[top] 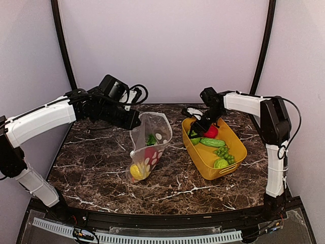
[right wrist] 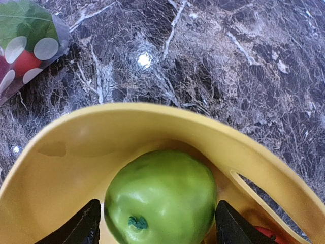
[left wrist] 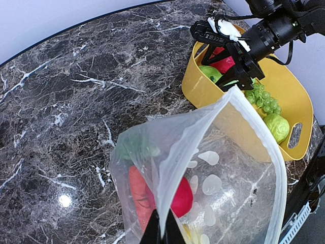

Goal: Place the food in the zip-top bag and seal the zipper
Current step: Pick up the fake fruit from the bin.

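The zip-top bag (top: 150, 145) hangs with its mouth open, and my left gripper (top: 134, 122) is shut on its rim; the pinch shows at the bottom of the left wrist view (left wrist: 163, 231). The pale zipper (left wrist: 259, 132) runs along the open edge. Inside lie a yellow lemon (top: 136, 171), red pieces (left wrist: 183, 198) and something green (top: 151, 139). My right gripper (top: 195, 133) reaches into the yellow basket (top: 203, 160). Its fingers (right wrist: 84, 226) are open on both sides of the green apple (right wrist: 162, 193), which rests in the basket's corner.
Also in the basket are a red tomato-like piece (top: 212, 131), a cucumber (top: 212, 143), green grapes (top: 223, 151) and another green piece (top: 221, 163). The dark marble table (top: 96, 157) shows around the bag and the basket. The bag's bottom touches the table left of the basket.
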Robot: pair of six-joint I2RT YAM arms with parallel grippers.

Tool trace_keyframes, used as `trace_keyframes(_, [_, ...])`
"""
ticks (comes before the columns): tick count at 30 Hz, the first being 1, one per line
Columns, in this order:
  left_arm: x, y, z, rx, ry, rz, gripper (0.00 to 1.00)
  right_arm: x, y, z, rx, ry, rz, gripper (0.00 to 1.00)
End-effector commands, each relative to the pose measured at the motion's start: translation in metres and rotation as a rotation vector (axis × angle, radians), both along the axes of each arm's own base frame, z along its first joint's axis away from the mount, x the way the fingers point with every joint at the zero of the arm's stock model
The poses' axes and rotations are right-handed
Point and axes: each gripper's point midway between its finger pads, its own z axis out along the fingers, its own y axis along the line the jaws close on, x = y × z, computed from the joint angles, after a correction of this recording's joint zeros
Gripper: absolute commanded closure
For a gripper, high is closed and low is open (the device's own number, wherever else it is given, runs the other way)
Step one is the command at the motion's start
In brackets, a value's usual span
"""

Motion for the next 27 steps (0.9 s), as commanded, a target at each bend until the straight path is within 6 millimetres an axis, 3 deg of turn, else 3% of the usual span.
trace_keyframes(1, [-0.005, 0.003, 0.004, -0.02, -0.001, 0.002, 0.99, 0.002, 0.001, -0.009, -0.03, 0.01, -0.014, 0.27])
trace_keyframes(9, [-0.005, 0.003, -0.001, -0.019, 0.005, 0.003, 0.99, -0.004, -0.003, -0.014, -0.065, -0.003, -0.012, 0.25])
trace_keyframes(16, [-0.006, 0.001, 0.0, -0.036, 0.006, 0.002, 0.99, -0.009, -0.008, -0.011, -0.073, -0.003, -0.016, 0.44])
trace_keyframes(21, [-0.006, 0.0, 0.003, -0.05, 0.002, 0.001, 0.99, -0.011, -0.014, 0.012, -0.066, -0.05, -0.026, 0.52])
trace_keyframes(27, [-0.006, -0.001, 0.003, -0.057, 0.003, 0.004, 0.99, -0.02, -0.024, 0.059, -0.039, -0.125, -0.041, 0.54])
